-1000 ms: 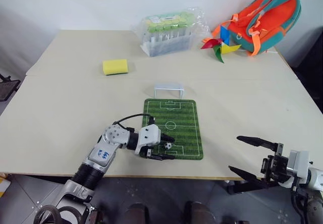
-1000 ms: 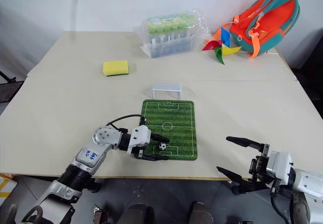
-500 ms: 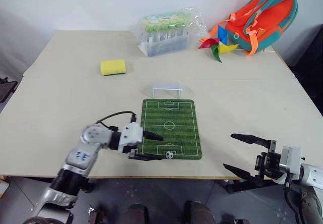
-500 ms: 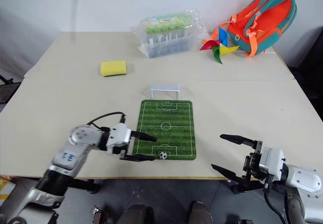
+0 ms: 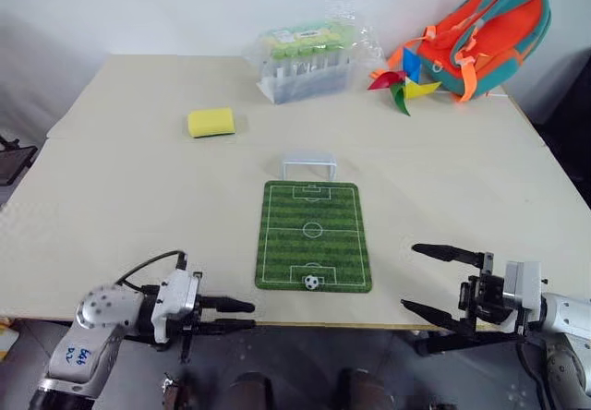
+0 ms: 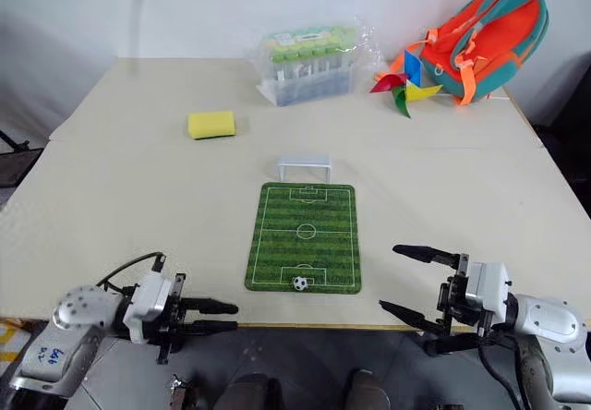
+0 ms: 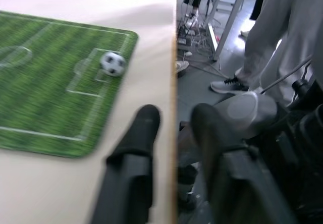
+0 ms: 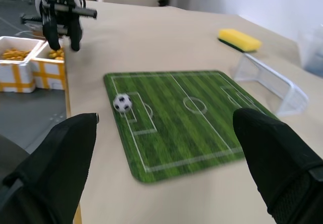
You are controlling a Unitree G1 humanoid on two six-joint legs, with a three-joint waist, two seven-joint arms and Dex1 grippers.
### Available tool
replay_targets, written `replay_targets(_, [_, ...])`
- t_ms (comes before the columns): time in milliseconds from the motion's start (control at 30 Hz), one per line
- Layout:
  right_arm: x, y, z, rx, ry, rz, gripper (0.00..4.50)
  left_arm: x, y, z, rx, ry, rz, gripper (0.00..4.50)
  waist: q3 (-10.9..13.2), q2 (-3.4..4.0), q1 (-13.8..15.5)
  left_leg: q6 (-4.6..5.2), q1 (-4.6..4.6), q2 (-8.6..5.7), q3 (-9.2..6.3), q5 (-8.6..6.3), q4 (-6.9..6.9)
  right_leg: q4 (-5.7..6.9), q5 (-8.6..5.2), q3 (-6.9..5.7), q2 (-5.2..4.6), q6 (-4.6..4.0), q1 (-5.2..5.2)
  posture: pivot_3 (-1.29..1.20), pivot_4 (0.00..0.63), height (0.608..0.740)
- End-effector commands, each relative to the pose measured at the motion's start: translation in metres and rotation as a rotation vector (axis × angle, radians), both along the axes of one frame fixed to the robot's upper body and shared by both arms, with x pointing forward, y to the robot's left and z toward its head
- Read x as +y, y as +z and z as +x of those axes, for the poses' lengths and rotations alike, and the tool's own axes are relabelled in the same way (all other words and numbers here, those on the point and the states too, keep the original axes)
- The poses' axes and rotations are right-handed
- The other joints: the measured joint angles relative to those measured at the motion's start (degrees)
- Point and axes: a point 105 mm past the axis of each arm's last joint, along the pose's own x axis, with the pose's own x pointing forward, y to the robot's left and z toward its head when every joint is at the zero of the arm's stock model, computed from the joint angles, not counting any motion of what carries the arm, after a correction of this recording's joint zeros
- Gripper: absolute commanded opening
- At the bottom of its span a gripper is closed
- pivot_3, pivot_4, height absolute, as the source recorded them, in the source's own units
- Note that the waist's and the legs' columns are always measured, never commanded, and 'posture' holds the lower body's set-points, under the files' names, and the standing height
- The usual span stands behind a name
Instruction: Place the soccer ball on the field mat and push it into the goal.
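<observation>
Resting on the field mat (image 5: 314, 235), the soccer ball (image 5: 312, 282) lies in the penalty box at the mat's near end, close to the mat's near edge and free of both end effectors. The left end effector (image 5: 242, 314) hangs at the near edge of the surface (image 5: 120, 198), just off the mat's near-left corner, its two black fingers drawn nearly together around nothing and pointing across toward the mat. The right end effector (image 5: 427, 279) sits beyond the mat's near-right corner, fingers spread wide apart and empty, aimed back at the mat; in its wrist view the ball (image 8: 122, 103) lies between the two fingers (image 8: 55, 163) in the line of sight, well ahead of them.

The mat's near edge runs just inside the surface's near edge, so little room is left behind the ball. Ahead of the ball the green pitch is bare along its whole length. The goal (image 5: 308, 163) stands just past the mat's far edge, mouth facing the mat, seemingly a sliver apart from it.

Farther left of the goal lies a yellow sponge (image 5: 211, 122). Beyond the goal sits a clear pack of green-capped tubes (image 5: 307, 59), and to its right a coloured pinwheel (image 5: 403, 82) and an orange backpack (image 5: 485, 36).
</observation>
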Motion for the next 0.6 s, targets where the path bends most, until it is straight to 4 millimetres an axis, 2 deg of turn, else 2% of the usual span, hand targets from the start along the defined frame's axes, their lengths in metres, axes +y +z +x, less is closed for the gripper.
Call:
replay_targets(33, [0.002,0.010,-0.002,-0.018,0.018,-0.003,4.50,-0.012,0.007,-0.005,-0.050,-0.029,-0.017,0.02,0.0,0.00,-0.1,0.01,0.00,0.00,0.00,0.00,0.00,-0.01,0.00,0.02,0.00,0.00,0.00,0.00,0.150,0.740])
replay_targets(200, [0.001,0.013,-0.001,-0.022,0.010,-0.012,4.50,-0.029,0.000,-0.002,-0.052,-0.060,-0.016,0.02,0.0,0.04,-0.3,-0.01,0.01,-0.01,0.01,-0.02,-0.05,-0.01,0.00,0.02,0.01,0.00,-0.01,0.00,0.150,0.740])
replay_targets(400, [-0.006,0.015,-0.004,-0.038,-0.015,-0.038,4.50,-0.065,-0.011,0.014,-0.002,-0.053,-0.029,0.02,0.0,0.03,-0.1,0.00,0.00,-0.02,0.02,-0.02,-0.01,-0.01,0.01,0.02,0.00,0.01,0.00,0.00,0.150,0.740])
replay_targets(600, [-0.009,0.013,-0.013,-0.026,-0.020,-0.070,4.50,-0.085,-0.012,0.030,0.014,-0.021,-0.026,0.02,0.0,0.04,-0.3,0.00,0.00,-0.01,0.02,-0.02,-0.04,-0.03,0.01,0.02,0.01,0.01,0.00,0.00,0.150,0.740])
